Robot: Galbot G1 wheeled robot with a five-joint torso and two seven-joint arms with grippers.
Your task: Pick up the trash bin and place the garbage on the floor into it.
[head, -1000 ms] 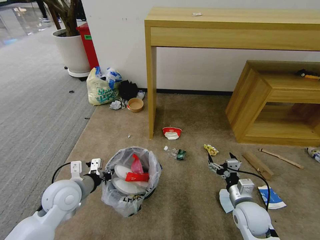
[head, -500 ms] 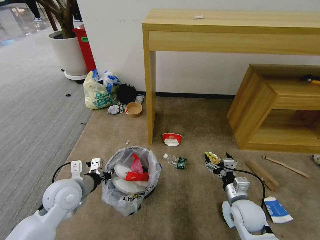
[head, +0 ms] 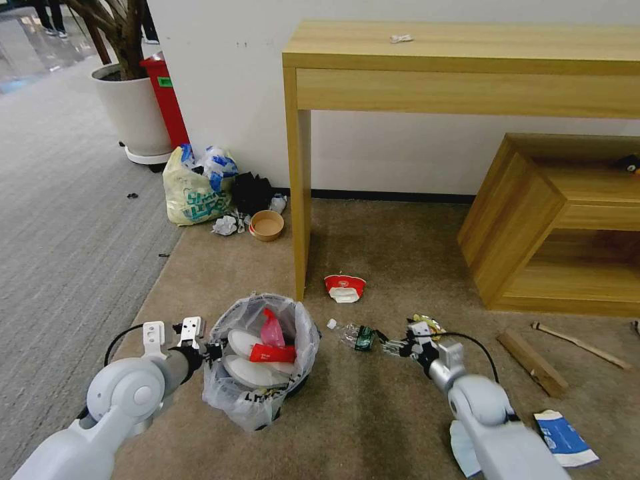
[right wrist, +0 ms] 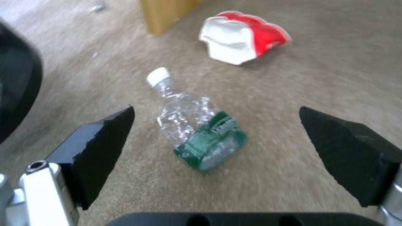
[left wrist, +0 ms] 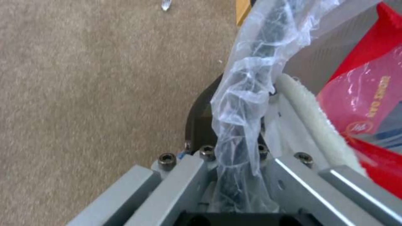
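Two black pads (right wrist: 105, 147), crushed bottle (right wrist: 197, 131) between, untouched

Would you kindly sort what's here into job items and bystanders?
Job: trash bin, held at its rim by the left pincer; crushed bottle in front of the open right pincer; red wrapper; wooden stick.
Bystanders: tied bag; plant pot; desk.

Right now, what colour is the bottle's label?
Green, on the crushed clear bottle; the right wrist view shows it best.

Bin held, bottle approached
Left gripper (head: 212, 351) clamps the bin (head: 261, 363) rim; right gripper (head: 392, 347) hangs low just beside the bottle (head: 351, 333) on the floor (head: 373, 407).
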